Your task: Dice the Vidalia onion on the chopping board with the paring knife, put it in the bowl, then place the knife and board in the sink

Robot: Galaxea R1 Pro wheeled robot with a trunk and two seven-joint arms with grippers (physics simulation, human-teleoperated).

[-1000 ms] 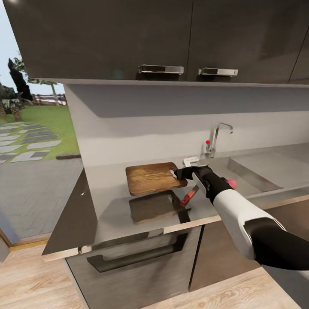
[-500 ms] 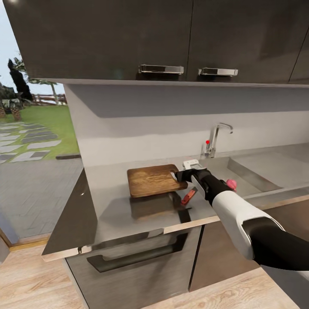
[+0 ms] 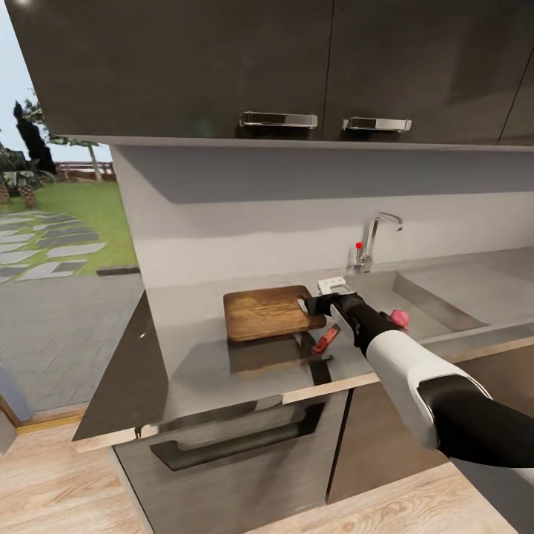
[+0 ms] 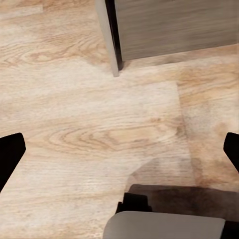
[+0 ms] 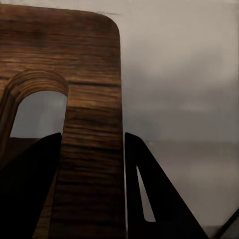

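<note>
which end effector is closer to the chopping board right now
Right. The right end effector is clamped on the chopping board at its handle-slot end, holding it above the countertop. The left end effector hangs open over the wooden floor, away from the board.

Counter [image 3: 193, 356]: open left of the board [image 3: 263, 313]. Right of it, knife [image 3: 325, 339], then sink [image 3: 415, 308] with tap [image 3: 368, 243] behind.
</note>
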